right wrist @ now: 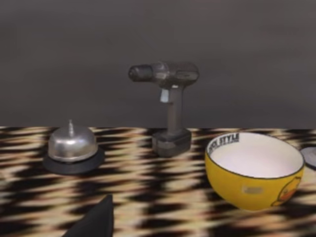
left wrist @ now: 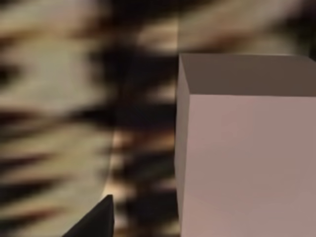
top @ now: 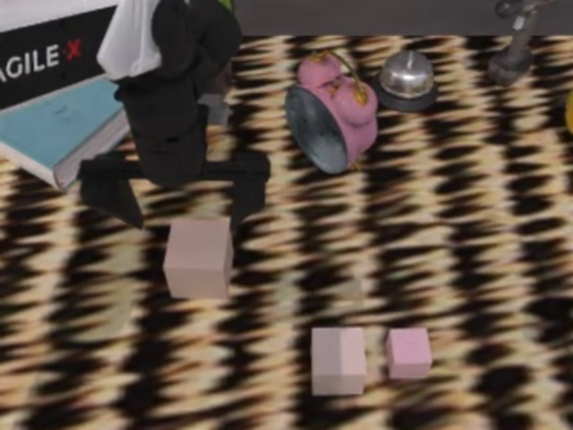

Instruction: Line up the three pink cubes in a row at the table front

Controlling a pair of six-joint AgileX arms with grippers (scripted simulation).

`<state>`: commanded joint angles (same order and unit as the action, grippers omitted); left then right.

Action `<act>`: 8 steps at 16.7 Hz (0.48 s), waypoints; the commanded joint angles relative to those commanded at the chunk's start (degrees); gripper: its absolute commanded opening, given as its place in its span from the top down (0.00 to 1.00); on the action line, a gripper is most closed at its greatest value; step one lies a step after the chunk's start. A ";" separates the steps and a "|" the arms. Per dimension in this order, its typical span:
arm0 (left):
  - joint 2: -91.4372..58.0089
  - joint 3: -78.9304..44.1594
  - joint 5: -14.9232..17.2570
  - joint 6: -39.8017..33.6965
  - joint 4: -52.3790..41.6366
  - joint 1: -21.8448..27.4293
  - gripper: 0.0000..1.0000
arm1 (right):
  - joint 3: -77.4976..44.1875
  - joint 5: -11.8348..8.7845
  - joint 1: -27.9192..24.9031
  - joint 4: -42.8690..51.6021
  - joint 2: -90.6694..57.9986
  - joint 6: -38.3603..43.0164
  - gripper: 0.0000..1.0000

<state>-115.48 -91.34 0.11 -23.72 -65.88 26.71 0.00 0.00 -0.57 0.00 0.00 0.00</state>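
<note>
While hovering above large cube (top: pixel 198 257), left gripper (top: pixel 175 202) is gaping wide (holding nothing); med (top: pixel 338 360) & small (top: pixel 409 352) cubes sitting side by side at table (top: pixel 483 269) front.

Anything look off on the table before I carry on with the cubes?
The pink alarm clock stands upright beside the bell. The large cube sits alone, well out of line with the other two cubes; the left hand hovers open just behind it.

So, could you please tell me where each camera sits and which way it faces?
Top view: above the table, looking down on three cubes; the left gripper hangs behind the large dusty brownish-pink matte cube.
Left wrist view: on the left arm, facing that cube closely; one dark fingertip shows.
Right wrist view: faces the silver dome bell, also in the top view.
</note>
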 joint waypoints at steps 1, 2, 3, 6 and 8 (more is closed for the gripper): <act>-0.06 0.15 0.00 0.02 0.18 0.01 0.00 | 0.00 0.00 0.00 0.00 0.00 0.00 0.00; -0.32 0.74 -0.01 0.08 0.93 0.05 0.00 | 0.00 0.00 0.00 0.00 0.00 0.00 0.00; -0.75 1.71 -0.01 0.14 2.28 0.07 0.00 | 0.00 0.00 0.00 0.00 0.00 0.00 0.00; -3.14 5.94 0.00 0.18 9.29 0.09 0.00 | 0.00 0.00 0.00 0.00 0.00 0.00 0.00; -4.87 8.99 0.02 0.20 14.36 0.08 0.00 | 0.00 0.00 0.00 0.00 0.00 0.00 0.00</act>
<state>-120.35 -82.35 0.12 -23.52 -51.52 26.79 0.00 0.00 -0.57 0.00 0.00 0.00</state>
